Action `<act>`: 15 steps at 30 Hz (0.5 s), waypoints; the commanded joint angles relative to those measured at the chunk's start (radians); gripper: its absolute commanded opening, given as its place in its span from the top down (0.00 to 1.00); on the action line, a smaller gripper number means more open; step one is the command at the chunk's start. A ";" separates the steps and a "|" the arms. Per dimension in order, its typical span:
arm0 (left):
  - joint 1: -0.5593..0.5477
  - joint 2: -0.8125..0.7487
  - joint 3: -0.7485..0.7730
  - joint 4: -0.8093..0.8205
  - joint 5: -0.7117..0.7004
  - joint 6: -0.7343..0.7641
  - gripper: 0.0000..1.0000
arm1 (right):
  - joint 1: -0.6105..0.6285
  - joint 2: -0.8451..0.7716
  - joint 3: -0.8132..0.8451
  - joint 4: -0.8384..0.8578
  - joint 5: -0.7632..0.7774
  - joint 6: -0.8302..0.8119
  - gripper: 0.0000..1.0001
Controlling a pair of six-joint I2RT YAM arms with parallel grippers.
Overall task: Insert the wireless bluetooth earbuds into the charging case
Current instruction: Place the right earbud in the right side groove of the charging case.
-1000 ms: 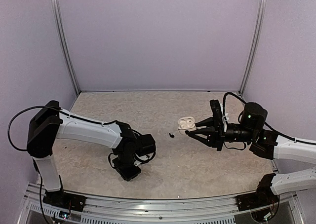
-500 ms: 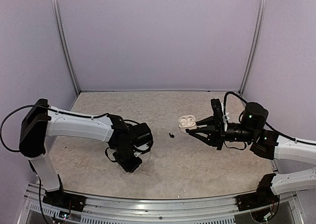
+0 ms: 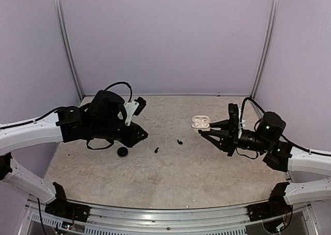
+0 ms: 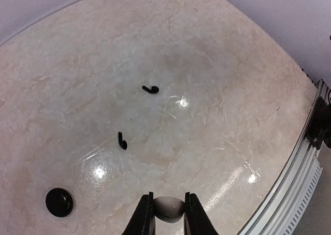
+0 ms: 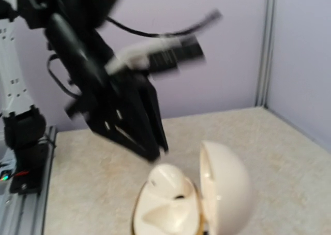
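Observation:
My left gripper (image 4: 169, 195) is shut on a tiny white earbud (image 4: 169, 209) and holds it above the table; in the top view it (image 3: 140, 135) hangs left of centre. Two black earbuds (image 4: 151, 89) (image 4: 122, 141) lie on the table, also in the top view (image 3: 179, 141) (image 3: 156, 150). The round black case (image 4: 59, 202) (image 3: 122, 151) lies closed beside them. My right gripper (image 3: 207, 129) grips the open white charging case (image 3: 200, 122) (image 5: 170, 204), lid up at the back. A rounded white shape (image 5: 168, 179) sits in its left well, blurred. The right fingers are hidden in the right wrist view.
The marbled beige table (image 3: 176, 173) has purple walls at the back and sides. A metal rail (image 4: 305, 162) runs along the near edge. The left arm's black gripper (image 5: 129, 116) shows blurred just beyond the white case in the right wrist view.
My left arm has risen from the table and swung up and back with the white earbud, uncovering the black case and one black earbud. My right gripper moved slightly back and right with the white case.

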 commanded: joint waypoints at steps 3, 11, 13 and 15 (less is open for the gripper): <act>-0.056 -0.181 -0.107 0.438 -0.049 0.025 0.89 | -0.008 0.035 -0.031 0.227 0.051 -0.028 1.00; -0.170 -0.206 -0.164 0.795 -0.109 0.098 0.90 | 0.061 0.108 -0.041 0.374 0.118 -0.133 1.00; -0.194 -0.183 -0.163 0.858 -0.116 0.112 0.90 | 0.090 0.121 -0.042 0.398 0.163 -0.167 1.00; -0.219 -0.153 -0.155 0.907 -0.127 0.130 0.90 | 0.123 0.134 -0.042 0.425 0.227 -0.201 1.00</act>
